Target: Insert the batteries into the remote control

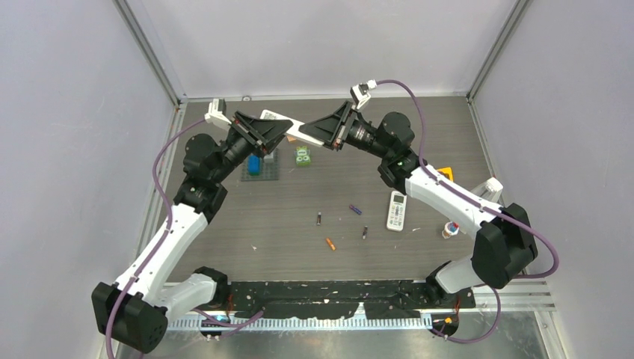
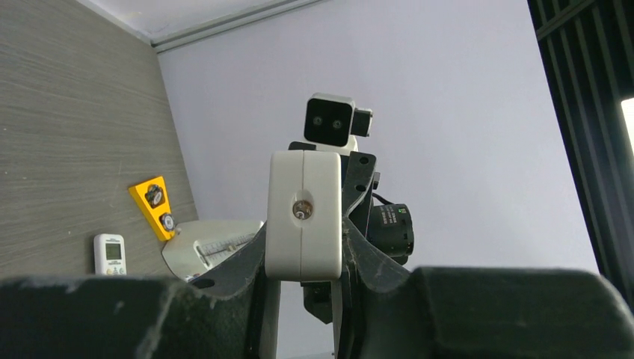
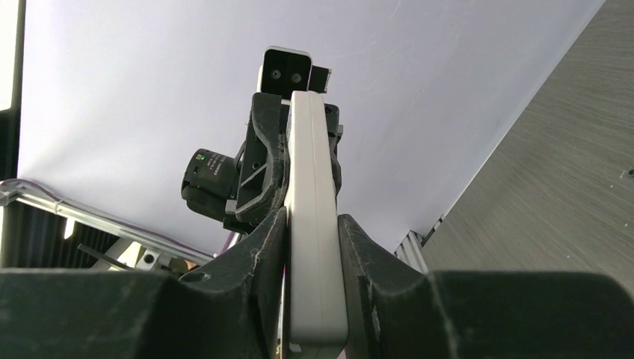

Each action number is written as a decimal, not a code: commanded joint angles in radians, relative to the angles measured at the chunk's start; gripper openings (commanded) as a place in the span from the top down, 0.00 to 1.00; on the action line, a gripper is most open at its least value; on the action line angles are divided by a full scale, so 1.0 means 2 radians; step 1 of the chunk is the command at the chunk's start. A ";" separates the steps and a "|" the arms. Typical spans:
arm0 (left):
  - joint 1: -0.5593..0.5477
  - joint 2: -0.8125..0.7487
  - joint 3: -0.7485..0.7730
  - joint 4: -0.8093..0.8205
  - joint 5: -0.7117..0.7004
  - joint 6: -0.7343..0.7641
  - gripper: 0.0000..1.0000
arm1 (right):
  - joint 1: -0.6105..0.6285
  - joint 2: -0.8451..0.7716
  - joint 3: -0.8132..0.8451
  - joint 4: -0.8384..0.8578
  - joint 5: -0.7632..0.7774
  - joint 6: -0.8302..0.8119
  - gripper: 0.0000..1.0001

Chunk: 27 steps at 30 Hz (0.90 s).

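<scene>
Both grippers hold a white remote control (image 1: 297, 129) in the air over the back middle of the table. My left gripper (image 1: 275, 133) is shut on one end of it; in the left wrist view that end (image 2: 303, 217) faces the camera between the fingers. My right gripper (image 1: 320, 134) is shut on the other end, its pads pressed on the remote's broad faces. The batteries lie loose on the table: a dark one (image 1: 319, 218), a purple one (image 1: 355, 209), an orange one (image 1: 330, 244) and another dark one (image 1: 365, 232).
A second small white remote with a display (image 1: 397, 210) lies right of the batteries. An orange block (image 1: 445, 173) and a small bottle (image 1: 450, 229) sit at the right. A green toy (image 1: 303, 156) and a blue block (image 1: 254, 164) on a grey plate stand under the grippers.
</scene>
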 commanded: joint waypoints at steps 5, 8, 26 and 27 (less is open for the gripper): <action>0.018 -0.038 -0.019 0.078 -0.059 -0.018 1.00 | -0.013 0.005 -0.032 0.040 -0.021 0.016 0.81; 0.019 -0.036 -0.019 0.074 -0.058 -0.013 1.00 | -0.014 0.008 -0.030 0.038 -0.020 0.017 0.80; 0.019 -0.016 -0.001 0.019 -0.029 0.046 1.00 | -0.019 0.017 0.021 -0.060 -0.005 -0.016 0.37; 0.019 -0.015 0.001 0.012 -0.027 0.051 1.00 | -0.019 0.019 0.023 -0.061 -0.005 -0.017 0.40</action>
